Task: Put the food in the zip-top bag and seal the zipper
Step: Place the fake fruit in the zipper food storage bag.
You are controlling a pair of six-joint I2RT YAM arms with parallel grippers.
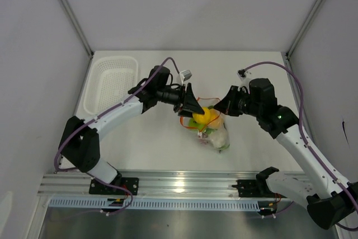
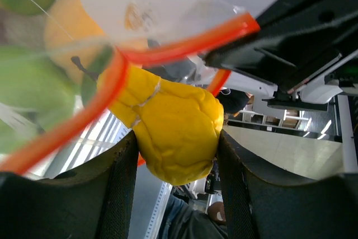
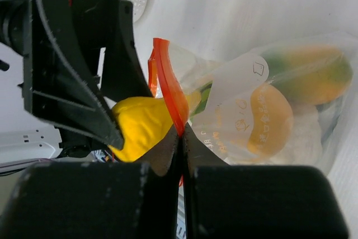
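The clear zip-top bag (image 1: pixel 217 135) lies mid-table with food inside: an orange fruit (image 3: pixel 269 118), green pieces (image 2: pixel 28 85) and something white. Its orange-red zipper (image 3: pixel 170 90) is held up and open. My left gripper (image 1: pixel 197 110) grips a yellow fruit (image 2: pixel 176 132) and holds it at the bag's mouth; the fruit also shows in the top view (image 1: pixel 202 116). My right gripper (image 3: pixel 180 135) is shut on the zipper strip, holding up one lip of the mouth. It sits just right of the bag in the top view (image 1: pixel 219 106).
A white mesh basket (image 1: pixel 110 82) stands at the back left of the table. Purple cables loop above both arms. The metal rail (image 1: pixel 179 186) with the arm bases runs along the near edge.
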